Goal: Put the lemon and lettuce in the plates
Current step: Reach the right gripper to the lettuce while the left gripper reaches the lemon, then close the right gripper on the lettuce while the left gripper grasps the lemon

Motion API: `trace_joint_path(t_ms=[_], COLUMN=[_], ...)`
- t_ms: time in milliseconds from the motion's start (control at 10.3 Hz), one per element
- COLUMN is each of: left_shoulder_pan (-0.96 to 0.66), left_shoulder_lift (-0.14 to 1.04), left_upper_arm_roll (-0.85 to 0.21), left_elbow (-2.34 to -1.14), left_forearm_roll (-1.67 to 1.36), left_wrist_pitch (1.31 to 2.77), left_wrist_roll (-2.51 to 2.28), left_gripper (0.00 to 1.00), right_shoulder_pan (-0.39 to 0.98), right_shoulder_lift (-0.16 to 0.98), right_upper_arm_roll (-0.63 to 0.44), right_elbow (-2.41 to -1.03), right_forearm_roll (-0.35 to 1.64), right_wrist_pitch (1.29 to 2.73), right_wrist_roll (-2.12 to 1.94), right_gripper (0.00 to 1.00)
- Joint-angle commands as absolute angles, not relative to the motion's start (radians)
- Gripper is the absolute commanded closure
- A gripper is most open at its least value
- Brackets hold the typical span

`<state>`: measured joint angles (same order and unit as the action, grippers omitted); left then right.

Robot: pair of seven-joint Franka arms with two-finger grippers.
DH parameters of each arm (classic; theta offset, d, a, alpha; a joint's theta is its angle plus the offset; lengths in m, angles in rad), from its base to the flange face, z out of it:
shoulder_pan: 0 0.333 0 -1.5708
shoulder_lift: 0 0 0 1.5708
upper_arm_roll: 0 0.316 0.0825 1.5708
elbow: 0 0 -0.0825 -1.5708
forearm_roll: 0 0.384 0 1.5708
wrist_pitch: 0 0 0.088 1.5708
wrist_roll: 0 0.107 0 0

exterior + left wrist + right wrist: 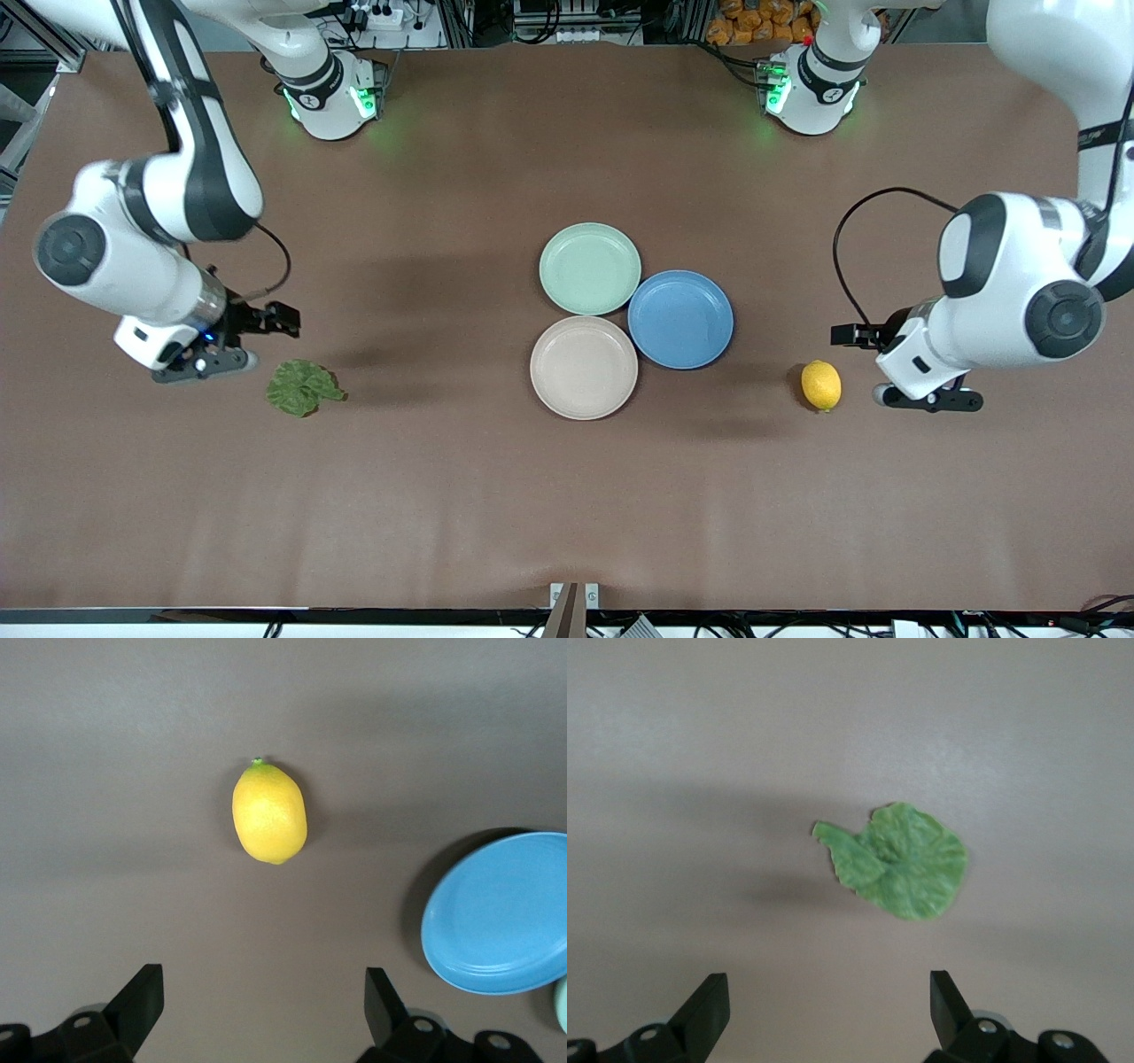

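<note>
A big brown table (496, 496) is holding everything. Two robot arms are reaching over it, one at each end. Three plates are sitting close together in the middle: the blue plate (680, 319), the mint green plate (590, 268) and the cream plate (584, 367). All three are bare. One lettuce (302, 387) is lying flat toward the right arm's end, well apart from the plates. One lemon (821, 385) is lying toward the left arm's end, near the blue plate. The right gripper (828, 1014) is hanging beside the lettuce with fingers spread wide, holding nothing. The left gripper (264, 1010) is hanging beside the lemon, also spread wide and holding nothing.
</note>
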<state>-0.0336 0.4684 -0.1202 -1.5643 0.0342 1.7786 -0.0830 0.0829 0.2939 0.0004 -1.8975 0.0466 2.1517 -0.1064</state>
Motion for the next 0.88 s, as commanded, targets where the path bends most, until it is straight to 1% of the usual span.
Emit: trace_joint_path(t_ms=[0, 292, 584, 681, 779], left_shoulder_pan=[-0.054, -0.046, -0.044, -0.046, -0.048], left_shoulder_lift=[0.547, 0.612, 0.650, 0.661, 0.679], left_upper_arm_roll=[-0.118, -0.118, -0.117, -0.117, -0.117], left_elbow=[-1.555, -1.548, -1.546, -1.548, -1.548], left_forearm_roll=[0.089, 0.152, 0.153, 0.153, 0.153], left_wrist_pitch=[1.825, 1.865, 1.896, 1.910, 1.917], left_wrist_roll=[-0.081, -0.081, -0.081, -0.081, -0.081], left_gripper=[0.00, 0.00, 0.00, 0.00, 0.00], right_shoulder_pan=[0.081, 0.074, 0.078, 0.075, 0.074], right_shoulder_lift=[0.392, 0.529, 0.580, 0.581, 0.587], right_upper_arm_roll=[-0.006, -0.029, -0.029, -0.031, -0.031], right_elbow=[-1.879, -1.881, -1.940, -1.956, -1.959], right_forearm_roll=[0.089, 0.091, 0.091, 0.091, 0.091], right_wrist_pitch=[2.253, 2.435, 2.598, 2.608, 2.609], right_wrist_roll=[-0.104, -0.104, -0.106, -0.116, -0.120], right_gripper=[0.00, 0.00, 0.00, 0.00, 0.08])
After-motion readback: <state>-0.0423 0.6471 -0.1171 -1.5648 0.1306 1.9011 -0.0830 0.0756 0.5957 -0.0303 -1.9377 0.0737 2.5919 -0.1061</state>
